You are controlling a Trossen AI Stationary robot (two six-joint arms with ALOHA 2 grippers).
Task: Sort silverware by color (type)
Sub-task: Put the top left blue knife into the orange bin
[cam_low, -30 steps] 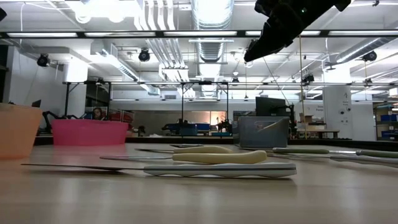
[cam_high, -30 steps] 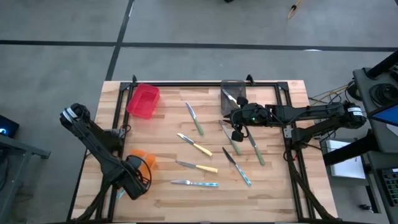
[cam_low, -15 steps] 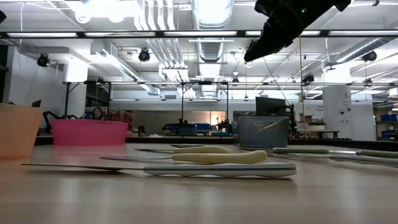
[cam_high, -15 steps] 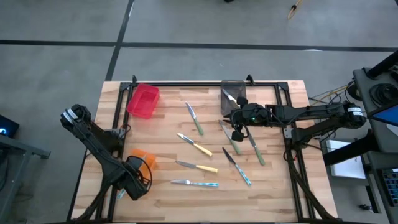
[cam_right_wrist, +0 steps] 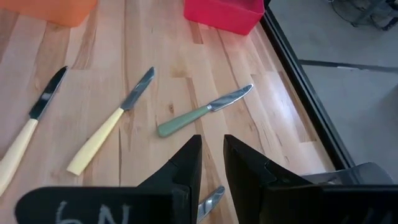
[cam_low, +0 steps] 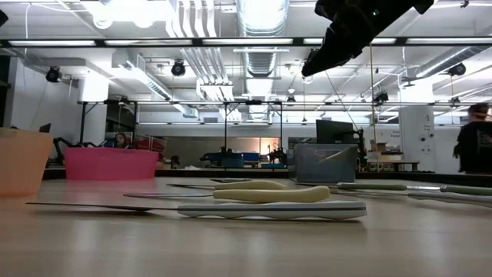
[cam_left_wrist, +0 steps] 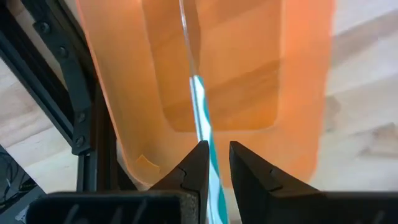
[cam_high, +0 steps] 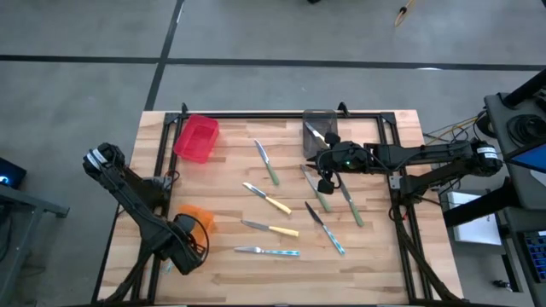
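Here, blue-handled knife (cam_left_wrist: 200, 102) — between left pincer (cam_left_wrist: 215, 163) fingers — points blade-first, seemingly, into orange bin (cam_left_wrist: 118, 81).

The left arm hides most of the orange bin (cam_high: 202, 218) from above. In the left wrist view, the blue-handled knife (cam_left_wrist: 203, 127) runs off the frame's edge between the fingers. A person (cam_low: 470, 149) at far right is blurred.

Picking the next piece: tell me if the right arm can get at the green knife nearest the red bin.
Probably yes. The green knife lies flat just ahead of the right gripper, apart from the yellow knife and the red bin, nothing over it. The jaws hold nothing.
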